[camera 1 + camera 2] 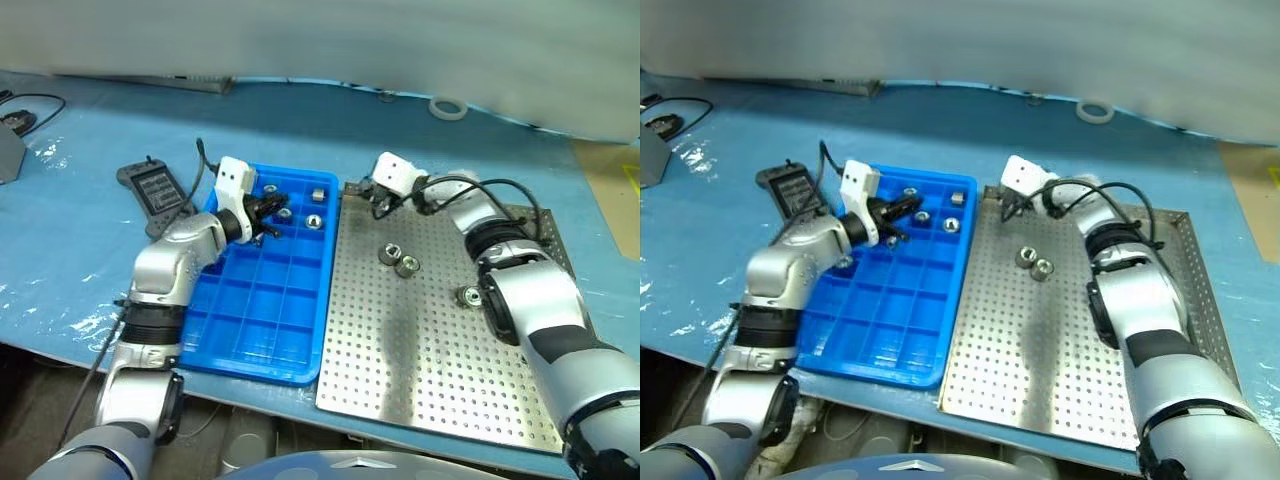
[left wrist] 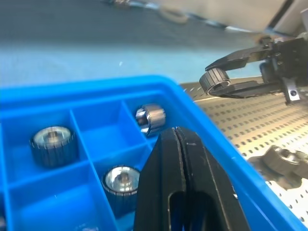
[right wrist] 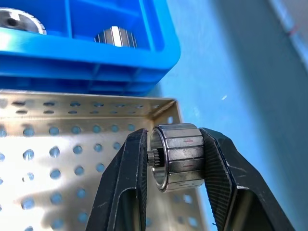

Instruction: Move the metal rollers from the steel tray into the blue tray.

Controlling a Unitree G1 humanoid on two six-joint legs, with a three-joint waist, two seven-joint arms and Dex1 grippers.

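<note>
The blue tray [image 1: 262, 330] lies left of the steel tray [image 1: 430, 350] on the blue table cover. Several metal rollers sit in the blue tray's far compartments, among them one at the far corner [image 1: 318, 196] and one beside it [image 2: 52, 143]. My left gripper [image 1: 272, 208] hovers over those compartments, shut, with nothing between its fingers. My right gripper [image 3: 175, 137] is shut on a metal roller [image 3: 180, 156], held just above the steel tray's far left corner. A pair of rollers [image 1: 398, 260] and a single one [image 1: 468, 295] lie on the steel tray.
A dark grey handheld controller [image 1: 152, 188] lies left of the blue tray. A white tape ring [image 1: 448, 107] sits at the table's far edge. At the far left stand a grey box [image 1: 8, 150] and a black cable [image 1: 40, 100].
</note>
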